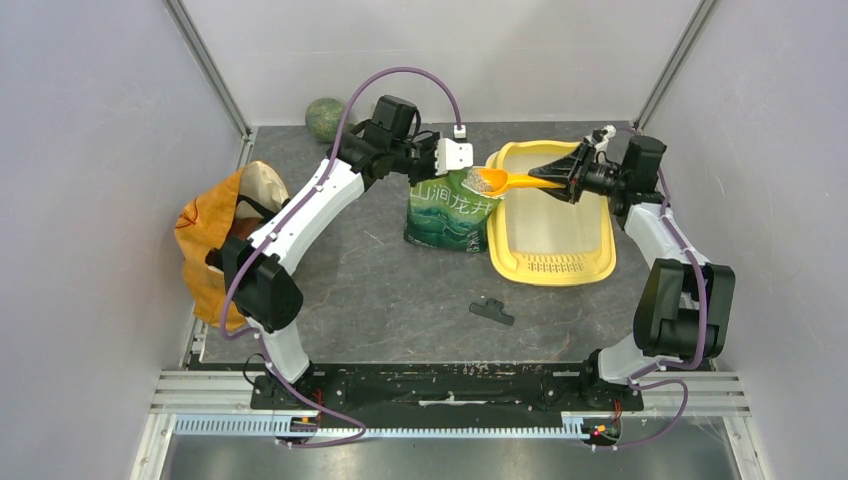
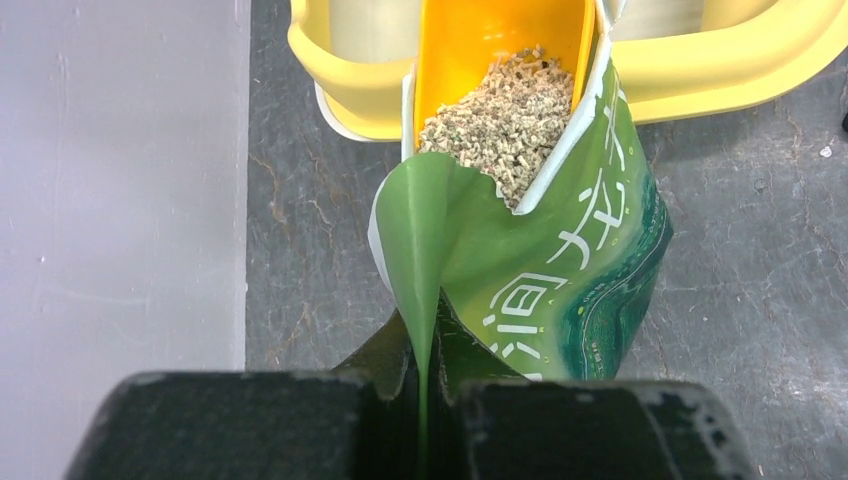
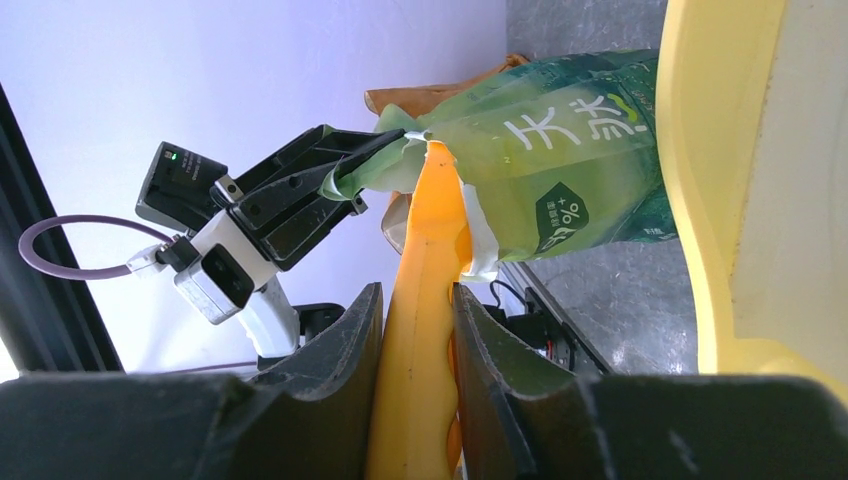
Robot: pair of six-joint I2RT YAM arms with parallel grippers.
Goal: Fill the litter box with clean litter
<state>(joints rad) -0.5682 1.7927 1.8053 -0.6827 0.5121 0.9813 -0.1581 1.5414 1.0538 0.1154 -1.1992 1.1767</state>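
One litter box (image 1: 600, 262), one green pouch (image 1: 450, 215), one orange scoop (image 1: 515, 181) carrying a single heap of litter (image 1: 483, 181), and one small black piece (image 1: 492, 311) are showing. One orange-yellow bag (image 1: 205, 235) and one round green object (image 1: 324, 114) are sitting at the edges. Two grippers are appearing: the left gripper (image 1: 432, 163) and the right gripper (image 1: 560, 180).

A yellow rectangular litter box (image 1: 550, 277) with rounded corners sits flat on the right of the table (image 1: 400, 290), pale inner basin up, slotted grille at the near end. Clean litter (image 2: 510, 120), grey-beige granules, lies heaped in an orange scoop (image 2: 480, 40) at the green pouch (image 2: 580, 280) mouth, just beside the box's left rim.
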